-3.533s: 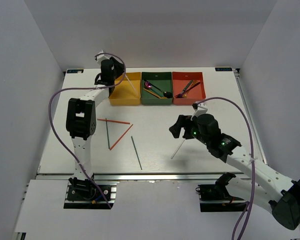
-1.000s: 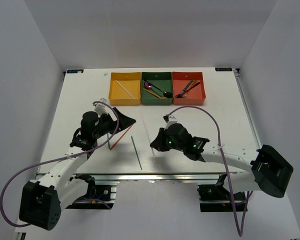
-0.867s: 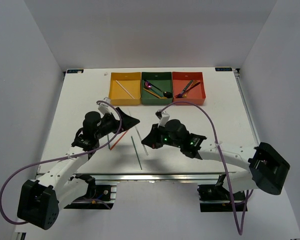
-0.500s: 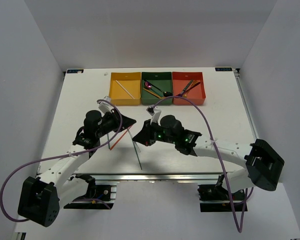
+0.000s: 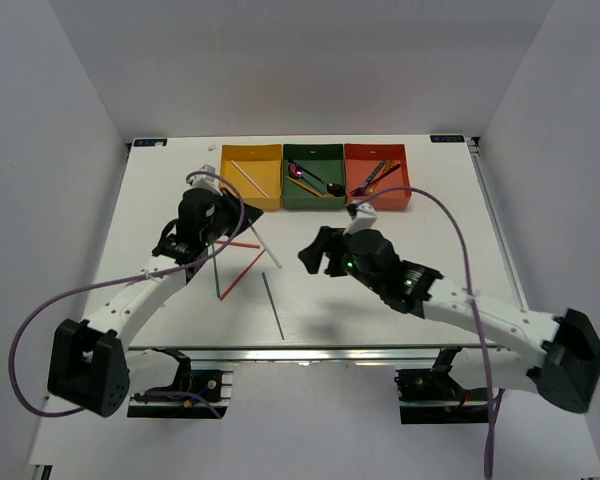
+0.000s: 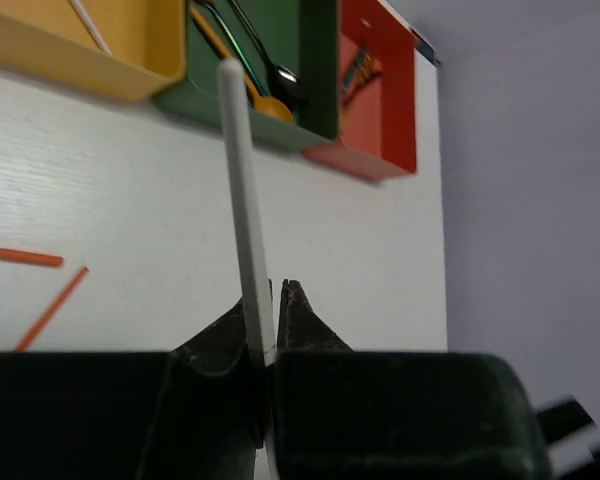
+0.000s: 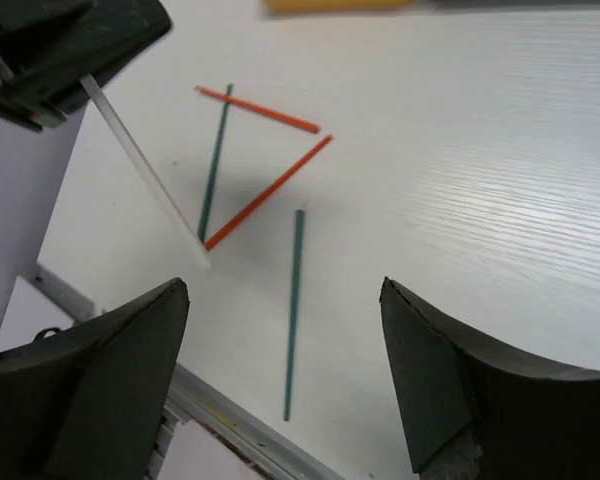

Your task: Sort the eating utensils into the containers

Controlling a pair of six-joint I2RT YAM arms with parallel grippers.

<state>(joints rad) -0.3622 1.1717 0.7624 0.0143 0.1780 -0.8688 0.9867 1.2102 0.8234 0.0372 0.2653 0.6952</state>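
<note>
My left gripper (image 5: pixel 232 222) is shut on a silver chopstick (image 5: pixel 263 246) and holds it above the table, in front of the yellow-orange tray (image 5: pixel 227 196). In the left wrist view the chopstick (image 6: pixel 242 200) stands up from between the closed fingers (image 6: pixel 277 292). My right gripper (image 5: pixel 315 255) is open and empty at mid-table; in its view (image 7: pixel 283 290) the jaws stand wide apart. Two orange-red chopsticks (image 5: pixel 235 243) (image 5: pixel 242 273) and two grey-green ones (image 5: pixel 217 268) (image 5: pixel 273 305) lie on the table.
The yellow-orange tray holds one silver chopstick (image 5: pixel 245 178). The dark green tray (image 5: pixel 314 202) holds spoons, the red-orange tray (image 5: pixel 377 202) holds forks. All three stand in a row at the back. Purple cables arc over both arms.
The silver chopstick has passed from my right gripper to my left. The right gripper has opened and drawn back to the right. The left gripper has moved toward the trays.
</note>
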